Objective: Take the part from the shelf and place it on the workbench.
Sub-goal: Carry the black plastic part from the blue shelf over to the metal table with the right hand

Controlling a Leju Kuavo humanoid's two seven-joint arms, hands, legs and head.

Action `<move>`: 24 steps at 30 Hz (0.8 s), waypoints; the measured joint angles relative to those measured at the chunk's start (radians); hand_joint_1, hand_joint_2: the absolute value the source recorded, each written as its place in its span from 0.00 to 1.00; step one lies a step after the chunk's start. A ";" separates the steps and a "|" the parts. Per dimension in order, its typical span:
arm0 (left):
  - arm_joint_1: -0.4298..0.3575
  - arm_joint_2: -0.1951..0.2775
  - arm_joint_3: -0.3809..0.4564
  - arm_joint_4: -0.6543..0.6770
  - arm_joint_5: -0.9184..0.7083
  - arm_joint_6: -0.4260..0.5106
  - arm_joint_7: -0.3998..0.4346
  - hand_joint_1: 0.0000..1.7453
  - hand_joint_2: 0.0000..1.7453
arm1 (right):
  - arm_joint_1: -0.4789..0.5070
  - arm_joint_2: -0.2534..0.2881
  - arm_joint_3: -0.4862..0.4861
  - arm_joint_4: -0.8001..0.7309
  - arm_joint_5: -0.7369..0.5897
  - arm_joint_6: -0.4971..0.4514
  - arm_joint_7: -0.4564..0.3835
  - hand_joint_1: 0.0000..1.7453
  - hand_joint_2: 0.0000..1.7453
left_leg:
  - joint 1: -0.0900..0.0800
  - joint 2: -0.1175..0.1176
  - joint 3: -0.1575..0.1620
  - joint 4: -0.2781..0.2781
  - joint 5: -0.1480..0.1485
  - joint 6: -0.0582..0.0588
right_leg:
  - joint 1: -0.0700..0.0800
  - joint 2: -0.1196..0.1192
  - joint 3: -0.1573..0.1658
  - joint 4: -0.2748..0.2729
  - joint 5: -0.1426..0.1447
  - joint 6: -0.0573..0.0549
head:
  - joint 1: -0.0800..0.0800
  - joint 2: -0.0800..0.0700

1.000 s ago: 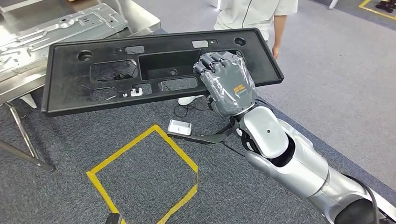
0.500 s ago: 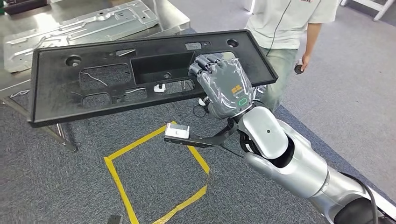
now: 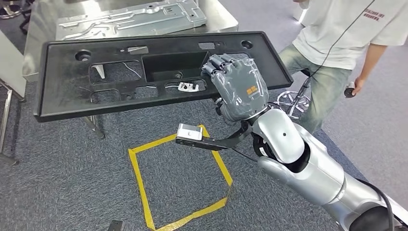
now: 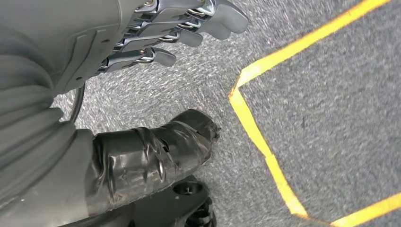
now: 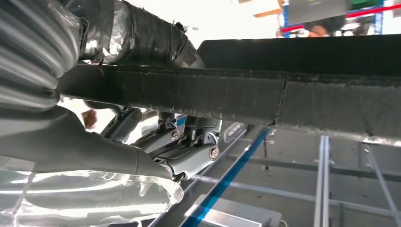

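Against the frame half a second earlier, I noted the whole head view had shifted: the yellow tape square (image 3: 180, 180) sat further right, the steel workbench (image 3: 43, 24) with its stamped metal sheet (image 3: 130, 19) lay further right, and the person (image 3: 337, 53) stood further right. I took that as camera movement. The right hand (image 3: 238, 86) kept the same hold on the part.

The part (image 3: 62, 72) was a long, flat, black plastic panel with a raised rim, matt and scuffed, pierced by several rectangular cut-outs and a round hole near each upper corner. It was carried clear of the grey carpet, across the upper half of the head view, its far edge in front of the workbench.

The right hand, grey and wrapped in clear film, gripped the panel's right portion, fingers (image 3: 219, 65) curled over its top face; the right wrist view showed the taped thumb (image 5: 142, 35) on the opposite side of the rim.

The left hand (image 4: 142, 94) hung over the carpet holding nothing, fingers apart.
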 joint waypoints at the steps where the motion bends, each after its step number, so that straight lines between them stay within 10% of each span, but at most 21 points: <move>1: -0.001 0.000 0.000 0.000 0.000 0.000 -0.001 0.00 1.00 | 0.000 -0.001 -0.001 -0.001 -0.004 0.000 0.000 1.00 1.00 | 0.001 -0.010 -0.005 0.003 0.000 -0.005 | -0.002 0.019 0.017 -0.039 0.012 -0.002 | 0.000 0.000; 5: 0.005 0.002 0.000 0.000 0.002 0.003 -0.005 0.00 1.00 | -0.002 -0.005 -0.001 -0.002 -0.027 0.000 0.004 1.00 1.00 | 0.007 -0.032 -0.019 0.004 0.004 -0.029 | 0.003 0.004 0.032 -0.068 0.015 -0.021 | -0.001 0.000; 8: 0.006 0.004 0.000 0.000 0.004 0.003 -0.008 0.00 1.00 | -0.007 -0.006 -0.002 -0.002 -0.042 -0.001 0.009 1.00 1.00 | 0.004 0.053 -0.073 0.114 -0.054 -0.039 | 0.005 -0.033 0.042 -0.080 0.019 -0.040 | -0.006 0.000; 11: 0.003 0.004 0.000 0.000 0.004 0.003 -0.009 0.00 1.00 | -0.008 -0.006 -0.003 -0.002 -0.048 -0.001 0.011 1.00 1.00 | 0.007 0.085 -0.153 0.268 -0.106 -0.045 | 0.012 -0.073 0.044 -0.079 0.015 -0.046 | -0.007 0.000; 15: 0.004 0.005 0.000 0.000 0.005 0.003 -0.011 0.00 1.00 | -0.009 -0.006 -0.004 -0.002 -0.060 -0.001 0.013 1.00 1.00 | 0.002 0.124 -0.048 0.081 -0.017 -0.039 | 0.016 -0.118 0.052 -0.076 0.004 -0.037 | -0.007 0.000; 19: 0.002 0.005 0.000 0.000 0.016 -0.002 -0.018 0.00 1.00 | -0.011 -0.009 -0.009 -0.001 -0.168 0.000 0.041 1.00 1.00 | -0.009 0.129 -0.008 0.003 -0.004 -0.016 | 0.022 -0.147 0.060 -0.076 -0.006 -0.017 | -0.002 0.000; 24: 0.002 0.005 0.000 0.000 0.031 0.001 -0.014 0.00 1.00 | -0.007 -0.021 -0.020 0.022 -0.346 -0.062 0.097 1.00 1.00 | -0.005 0.102 0.001 -0.010 0.001 0.008 | 0.013 -0.067 -0.018 0.093 -0.100 0.001 | 0.004 0.000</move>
